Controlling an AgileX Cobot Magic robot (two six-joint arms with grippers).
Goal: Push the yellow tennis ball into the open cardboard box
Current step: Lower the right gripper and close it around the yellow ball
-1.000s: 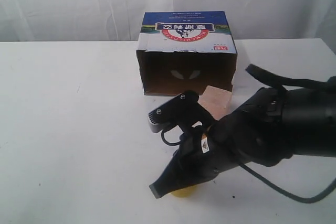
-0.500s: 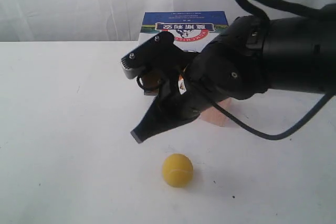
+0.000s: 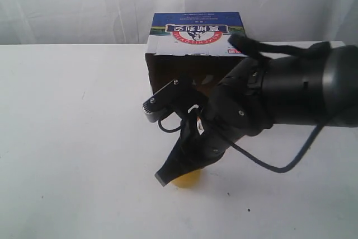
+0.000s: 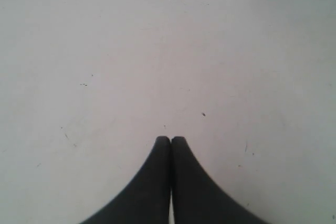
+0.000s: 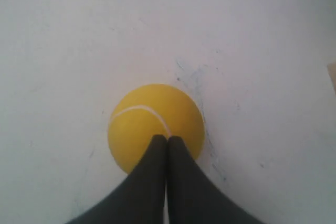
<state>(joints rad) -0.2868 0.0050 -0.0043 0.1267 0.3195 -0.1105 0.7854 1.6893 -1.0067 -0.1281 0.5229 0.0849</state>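
The yellow tennis ball point(image 3: 189, 181) lies on the white table, mostly covered by my right arm in the exterior view. In the right wrist view the ball point(image 5: 149, 116) shows its white seam, and my right gripper point(image 5: 167, 139) is shut with its tips over the ball's near side, holding nothing. From outside, that gripper point(image 3: 163, 179) points down just left of the ball. Behind the arm stands the open cardboard box point(image 3: 196, 36), its dark opening point(image 3: 168, 74) facing the ball. My left gripper point(image 4: 170, 139) is shut over bare table and is out of the exterior view.
The white table point(image 3: 67, 138) stretches left of the arm, with white curtains behind it. The right arm's black body and cable point(image 3: 279, 166) lie between ball and box. A tan sliver point(image 5: 332, 74) shows at the edge of the right wrist view.
The right arm rose half a second ago, baring the ball, and has come down over it again. Over the second, the ball has shifted slightly toward the box.
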